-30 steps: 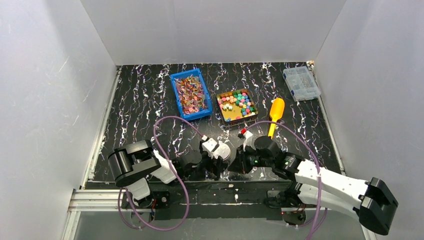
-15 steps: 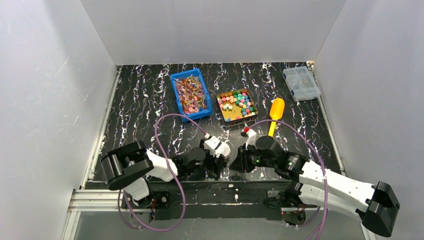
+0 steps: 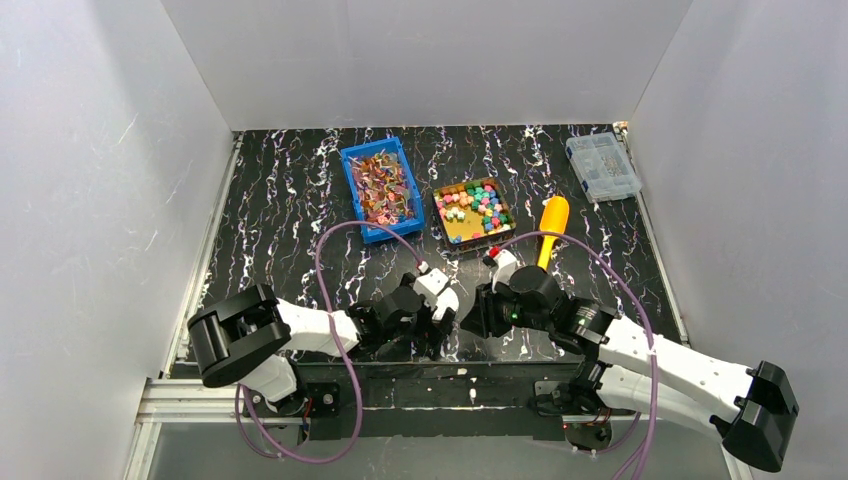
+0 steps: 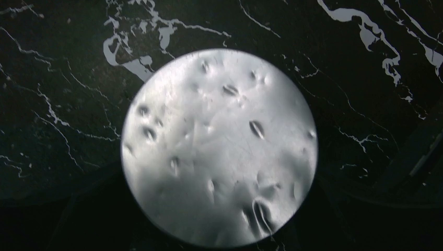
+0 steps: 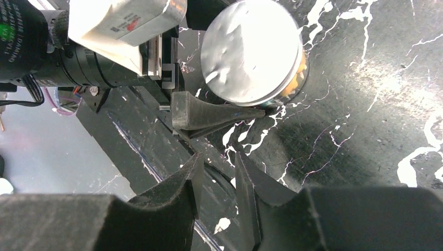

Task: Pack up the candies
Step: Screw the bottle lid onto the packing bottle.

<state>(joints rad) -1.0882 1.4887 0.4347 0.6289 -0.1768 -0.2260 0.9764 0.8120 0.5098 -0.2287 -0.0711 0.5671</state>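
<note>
The candies (image 3: 478, 205) are small bright pieces lying in a brown tray (image 3: 462, 233) at mid table. A small jar with a dimpled silver lid (image 5: 251, 49) stands near the front edge, and orange candy (image 5: 299, 78) shows through its side. The lid (image 4: 219, 146) fills the left wrist view. My left gripper (image 3: 438, 322) straddles the jar, one black finger (image 5: 209, 116) lying against its side and the other hidden. My right gripper (image 5: 219, 157) sits just right of the jar in the top view (image 3: 480, 318), with its jaws a little apart and nothing between them.
A blue bin (image 3: 352, 195) of shiny foil-wrapped sweets stands left of the tray. An orange scoop (image 3: 552, 215) lies right of it. A clear lidded box (image 3: 602, 167) sits at the back right. The table's front edge and rail run close by my grippers.
The left arm has swung its elbow left and pushed its wrist slightly towards the tray. The right gripper has shifted slightly away from the front edge. The jar stays put.
</note>
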